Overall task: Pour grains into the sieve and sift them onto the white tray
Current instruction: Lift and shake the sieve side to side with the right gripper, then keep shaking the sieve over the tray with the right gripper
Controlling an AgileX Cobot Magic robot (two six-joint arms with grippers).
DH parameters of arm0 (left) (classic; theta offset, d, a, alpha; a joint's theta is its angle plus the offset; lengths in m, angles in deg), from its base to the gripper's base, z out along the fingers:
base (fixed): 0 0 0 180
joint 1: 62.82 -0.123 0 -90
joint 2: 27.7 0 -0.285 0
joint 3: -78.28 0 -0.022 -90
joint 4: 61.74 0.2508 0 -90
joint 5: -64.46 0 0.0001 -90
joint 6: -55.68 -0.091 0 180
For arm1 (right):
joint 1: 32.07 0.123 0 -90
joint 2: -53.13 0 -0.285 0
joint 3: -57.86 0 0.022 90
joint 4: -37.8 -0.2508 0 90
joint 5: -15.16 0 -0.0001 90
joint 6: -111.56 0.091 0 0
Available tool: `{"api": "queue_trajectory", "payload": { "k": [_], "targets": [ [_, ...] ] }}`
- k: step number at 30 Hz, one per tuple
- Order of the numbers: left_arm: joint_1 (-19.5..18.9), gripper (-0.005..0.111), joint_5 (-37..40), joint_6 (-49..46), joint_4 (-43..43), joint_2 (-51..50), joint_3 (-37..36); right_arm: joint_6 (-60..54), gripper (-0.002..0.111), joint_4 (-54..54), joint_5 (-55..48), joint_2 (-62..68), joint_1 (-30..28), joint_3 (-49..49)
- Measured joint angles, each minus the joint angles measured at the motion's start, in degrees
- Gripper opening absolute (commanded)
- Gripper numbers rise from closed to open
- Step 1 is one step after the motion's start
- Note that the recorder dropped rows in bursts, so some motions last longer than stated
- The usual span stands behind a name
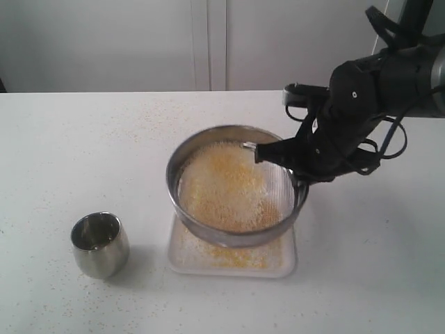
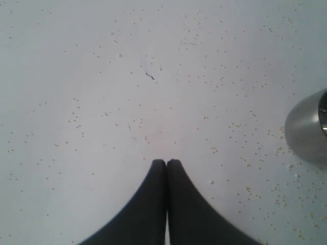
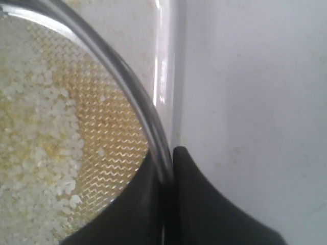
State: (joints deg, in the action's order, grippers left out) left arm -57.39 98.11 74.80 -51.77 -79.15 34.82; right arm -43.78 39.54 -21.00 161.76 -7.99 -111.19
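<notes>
The sieve point(image 1: 229, 239) is held off the desk point(image 1: 83, 139) and directly over the white tray point(image 1: 286, 261). It is pinched at its steel rim by the right fingers point(image 3: 199, 219), with the rim wall passing between them, one finger inside and one outside. It appears to be carried at a slight tilt. This placement is judged to be deliberate, so that whatever drops through the mesh is caught by the tray and not by the desk.

The grains point(image 1: 222, 188) are spread over most of the mesh, yellow with paler bits mixed in. A thinner yellow layer can be seen on the tray under the near edge of the sieve. From this the pouring is judged to be done and the sifting to be under way. Since the sieve is gripped at one point of the rim only, the opposite side is left unsupported, and a slip or a spill over the wall is thought possible under hard shaking.

The left fingers point(image 2: 150, 214) are pressed together on nothing, above bare desk, and are not seen in the exterior view. A steel cup point(image 1: 99, 243) stands upright well apart from the tray, on the left. Loose stray grains point(image 2: 225, 81) are scattered across the desk. Nothing is found between sieve and tray, and the cup is set well aside.
</notes>
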Motion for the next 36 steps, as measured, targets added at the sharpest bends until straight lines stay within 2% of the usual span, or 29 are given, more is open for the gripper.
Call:
{"api": "queue_trajectory", "payload": {
  "k": [3,6,8,11,13,16,18,20,22,24,27,29,30,32,35,36],
  "targets": [
    [0.0,0.0,0.0,0.0,0.0,0.0,0.0,-1.1,0.0,0.3,1.7,-0.6,0.2,1.6],
    [0.0,0.0,0.0,0.0,0.0,0.0,0.0,2.0,0.0,-0.2,4.2,1.3,-0.8,-2.1],
    [0.0,0.0,0.0,0.0,0.0,0.0,0.0,0.7,0.0,-0.5,-0.3,2.8,-1.6,-5.5],
    [0.0,0.0,0.0,0.0,0.0,0.0,0.0,-3.6,0.0,0.1,-7.1,2.1,-1.6,-5.2],
    [0.0,0.0,0.0,0.0,0.0,0.0,0.0,-4.9,0.0,0.1,-6.0,0.7,-0.7,-3.6],
    [0.0,0.0,0.0,0.0,0.0,0.0,0.0,-1.6,0.0,-0.3,-3.1,1.9,-1.3,-7.1],
    [0.0,0.0,0.0,0.0,0.0,0.0,0.0,-3.1,0.0,-0.3,-8.4,3.7,-1.8,-10.6],
    [0.0,0.0,0.0,0.0,0.0,0.0,0.0,-5.7,0.0,0.5,-12.7,1.8,-0.7,-7.7],
    [0.0,0.0,0.0,0.0,0.0,0.0,0.0,-5.8,0.0,0.4,-10.8,0.4,0.0,-5.8],
    [0.0,0.0,0.0,0.0,0.0,0.0,0.0,-2.6,0.0,-0.5,-4.6,1.1,-0.1,-7.2],
    [0.0,0.0,0.0,0.0,0.0,0.0,0.0,-3.0,0.0,-0.9,-8.3,3.6,0.0,-9.1],
    [0.0,0.0,0.0,0.0,0.0,0.0,0.0,-4.2,0.0,0.6,-9.2,1.2,1.2,-3.9],
    [0.0,0.0,0.0,0.0,0.0,0.0,0.0,-3.4,0.0,0.8,-5.6,-0.2,1.5,-1.7],
    [0.0,0.0,0.0,0.0,0.0,0.0,0.0,-0.3,0.0,0.1,1.0,1.2,1.1,-3.3],
    [0.0,0.0,0.0,0.0,0.0,0.0,0.0,0.0,0.0,-1.3,-2.7,4.0,0.7,-6.0],
    [0.0,0.0,0.0,0.0,0.0,0.0,0.0,-0.8,0.0,-0.5,-4.0,3.6,0.8,-3.8]
  ]
}}
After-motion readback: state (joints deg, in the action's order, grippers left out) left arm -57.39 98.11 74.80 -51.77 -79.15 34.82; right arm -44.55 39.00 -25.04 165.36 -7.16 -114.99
